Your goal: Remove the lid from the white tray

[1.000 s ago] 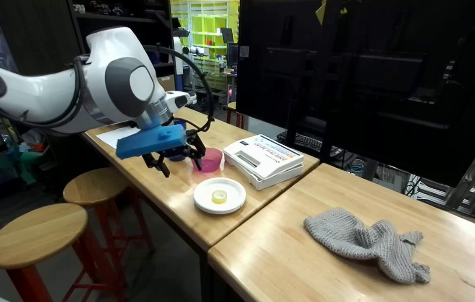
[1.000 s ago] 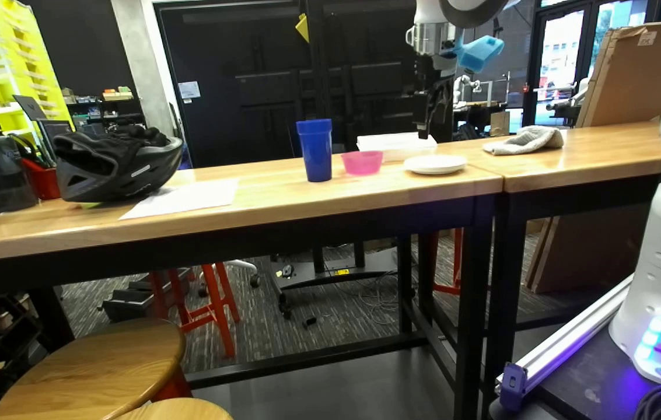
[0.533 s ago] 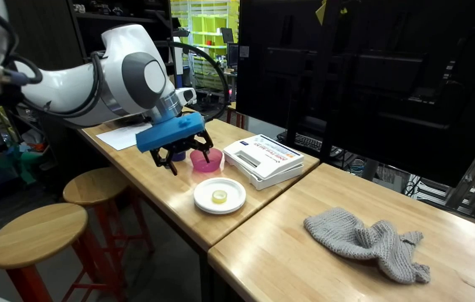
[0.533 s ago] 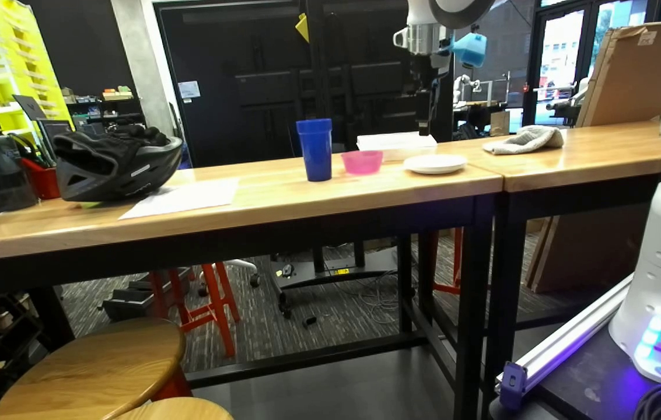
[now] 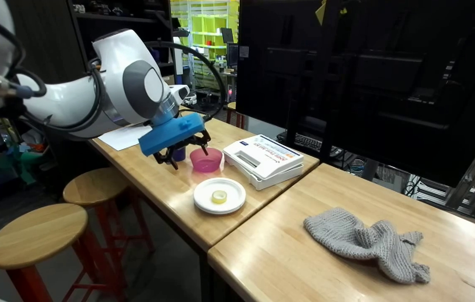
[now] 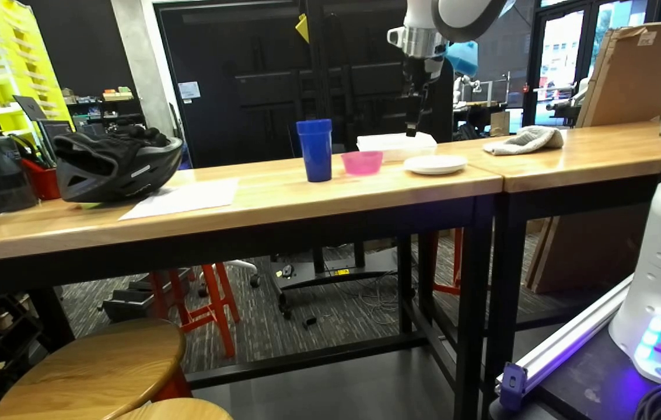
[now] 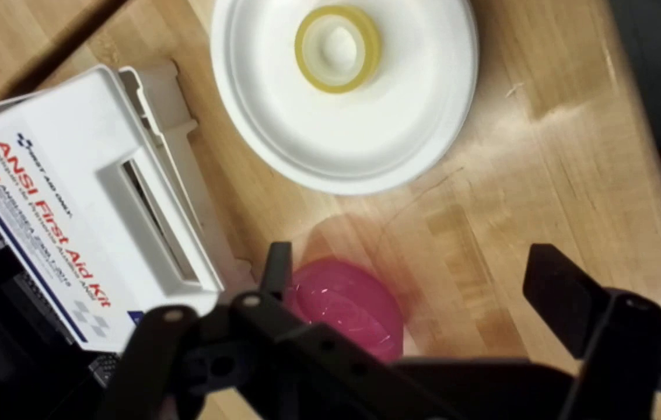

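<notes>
The lid [image 5: 267,152] is a white panel printed with red First Aid Kit text, an orange block and a blue stripe. It lies on the white tray [image 5: 281,178], slightly raised and askew, with part of the tray's rim showing. In the wrist view the lid [image 7: 67,216] with its handle slot is at the left, and the tray's side [image 7: 175,116] shows beside it. My gripper [image 5: 190,160] is open and empty, above the table near the pink bowl and apart from the lid. In the wrist view its fingers [image 7: 409,254] are wide apart.
A pink bowl [image 5: 210,165] stands beside the tray, under my gripper. A round white plate [image 5: 231,203] holds a yellow tape ring [image 5: 219,197]. A blue cup [image 6: 315,149] stands by the bowl. A grey cloth [image 5: 367,243] lies on the adjoining table. A dark screen [image 5: 359,79] stands behind.
My gripper has moved left in one of the exterior views, and right and a little up in the view of the printed lid. Its tilt has changed. The lid and tray have not moved.
</notes>
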Available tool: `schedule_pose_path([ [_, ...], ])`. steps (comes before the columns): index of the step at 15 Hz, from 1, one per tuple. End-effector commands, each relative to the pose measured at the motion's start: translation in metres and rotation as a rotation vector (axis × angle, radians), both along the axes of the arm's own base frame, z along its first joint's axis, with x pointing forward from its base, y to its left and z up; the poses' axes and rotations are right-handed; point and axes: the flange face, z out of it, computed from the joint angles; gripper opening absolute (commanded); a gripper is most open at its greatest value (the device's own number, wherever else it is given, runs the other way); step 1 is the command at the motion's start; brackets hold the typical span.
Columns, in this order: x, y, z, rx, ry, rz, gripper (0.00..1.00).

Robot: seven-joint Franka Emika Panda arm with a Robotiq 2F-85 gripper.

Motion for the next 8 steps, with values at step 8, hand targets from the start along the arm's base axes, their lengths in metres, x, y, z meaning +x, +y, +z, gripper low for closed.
schedule_pose_path([
  [8,0.038,-0.021,-0.011,-0.075,0.013,0.203,1.0],
])
